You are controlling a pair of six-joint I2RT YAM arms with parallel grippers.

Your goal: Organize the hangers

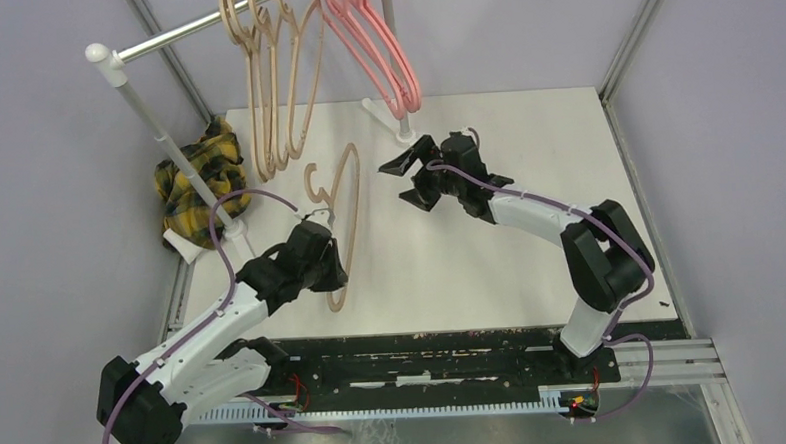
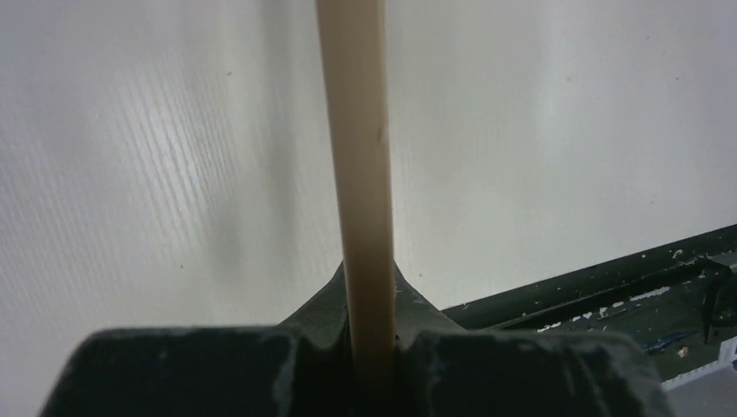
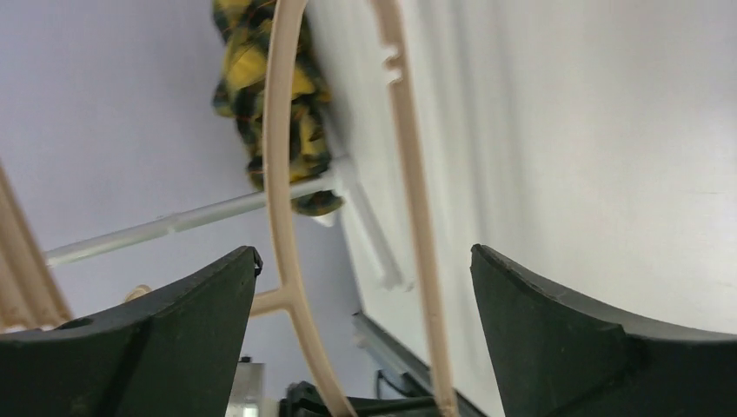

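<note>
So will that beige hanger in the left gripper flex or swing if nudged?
Probably light and a bit springy: the beige hanger is a thin open frame. Held on one bar by the left gripper, it may pivot.

A white tabletop (image 1: 535,136) fills the middle of a booth with plain grey walls (image 1: 48,197). At its far left corner, a crumpled yellow-and-black plaid cloth (image 1: 199,185) lies heaped against the slanting white upright pole (image 1: 160,132) of a garment rack. The rack's silver crossbar (image 1: 176,34) runs rightward from a white end knob (image 1: 99,55). A second white rack foot (image 1: 384,112) rests near the tabletop's far edge. A scuffed black mounting plate (image 1: 425,366) spans the near edge.
</note>
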